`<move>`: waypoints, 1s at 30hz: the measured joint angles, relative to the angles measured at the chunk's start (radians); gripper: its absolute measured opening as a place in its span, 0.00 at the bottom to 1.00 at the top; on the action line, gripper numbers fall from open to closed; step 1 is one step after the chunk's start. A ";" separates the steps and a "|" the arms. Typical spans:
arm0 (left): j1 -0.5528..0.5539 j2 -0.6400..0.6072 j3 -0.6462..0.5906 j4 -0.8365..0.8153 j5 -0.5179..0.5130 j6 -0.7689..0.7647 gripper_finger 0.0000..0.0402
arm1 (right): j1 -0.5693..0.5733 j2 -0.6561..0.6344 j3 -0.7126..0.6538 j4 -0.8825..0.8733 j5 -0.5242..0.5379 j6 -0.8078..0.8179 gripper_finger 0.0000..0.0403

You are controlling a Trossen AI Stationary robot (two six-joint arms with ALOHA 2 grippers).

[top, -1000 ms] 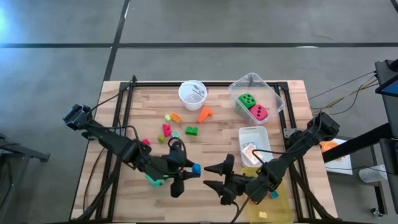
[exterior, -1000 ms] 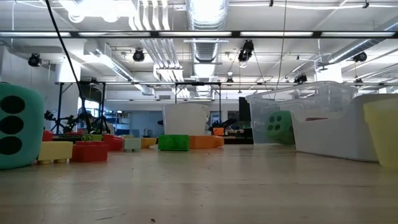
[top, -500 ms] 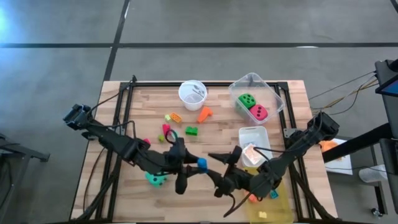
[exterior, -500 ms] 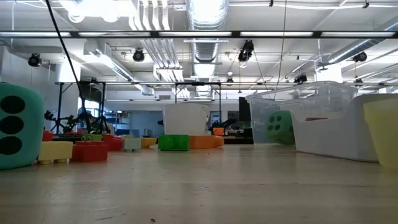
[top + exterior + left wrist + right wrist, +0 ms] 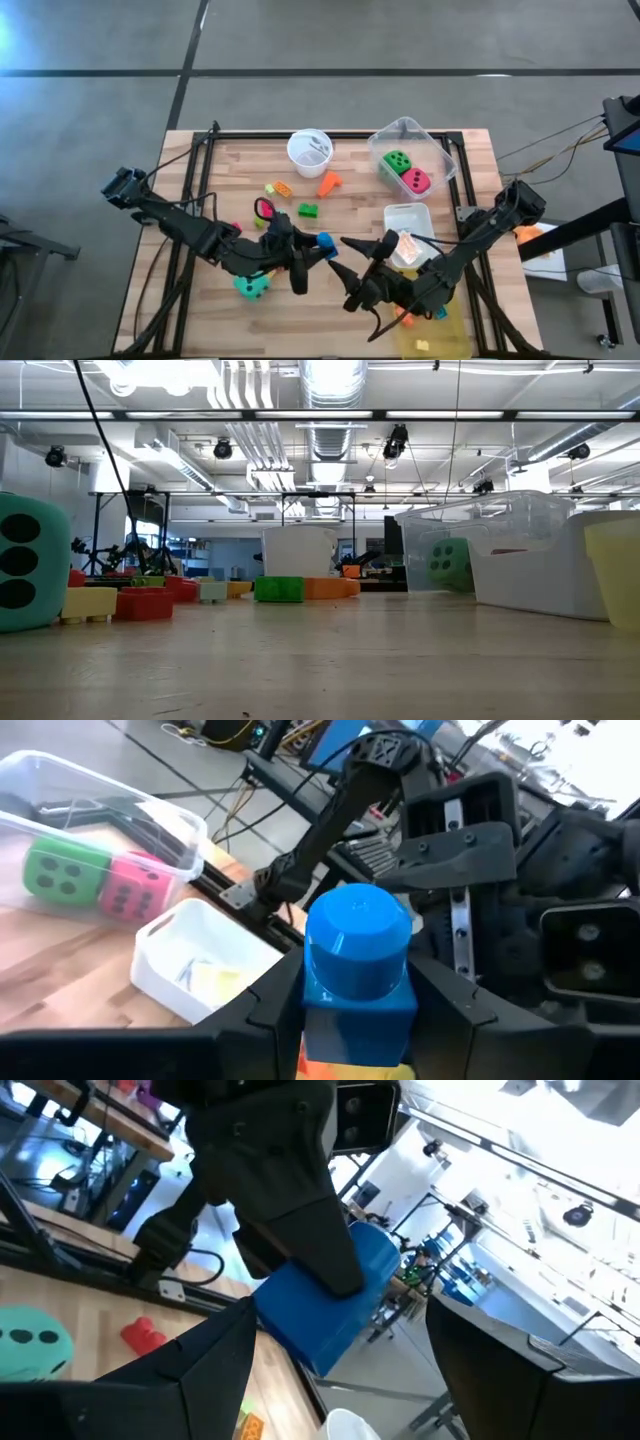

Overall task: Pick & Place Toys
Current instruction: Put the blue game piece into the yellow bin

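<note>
My left gripper [image 5: 316, 252] is shut on a blue plastic block [image 5: 323, 241] with a round stud, lifted over the table's middle. An orange toy in the yellow bin shows behind the block. My right gripper [image 5: 346, 271] faces it from the right, open, with its fingers [image 5: 205, 1365] standing to either side of the block [image 5: 330, 1305] and apart from it. A teal die [image 5: 250, 287] rests on the table near the left arm. Green and pink dice [image 5: 406, 171] lie in the clear bin [image 5: 440, 150]. Small blocks [image 5: 308, 210] are scattered at the middle. My left gripper pinches the blue block by two opposite side faces [image 5: 306, 1005] between its two fingers, below the stud [image 5: 358, 925]. The fingers come at it about level, pointing toward the table's right side. The block is lifted clear of the table.
A white cup [image 5: 309, 150] stands at the far middle. A small white bin [image 5: 408, 225] holding a tan piece sits right of centre, and a yellow bin [image 5: 432, 330] lies at the near right under the right arm. Loose blocks [image 5: 145, 603] lie left of centre.
My left gripper has risen and gone a little toward the far edge with the blue block, rolling its wrist. My right gripper has risen and turned, so its open fingers now face the block. The teal die has stayed where it was.
</note>
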 joint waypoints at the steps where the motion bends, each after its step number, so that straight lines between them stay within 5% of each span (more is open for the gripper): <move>1: 0.000 0.000 0.000 0.010 0.002 0.000 0.33 | -0.002 0.000 0.003 0.000 0.011 -0.006 0.70; 20: -0.002 -0.015 -0.001 0.067 0.048 -0.004 0.33 | -0.008 0.000 0.052 0.003 0.040 -0.072 0.69; 30: -0.002 -0.014 -0.002 0.099 0.079 -0.007 0.33 | -0.026 0.002 0.059 0.000 -0.033 -0.072 0.37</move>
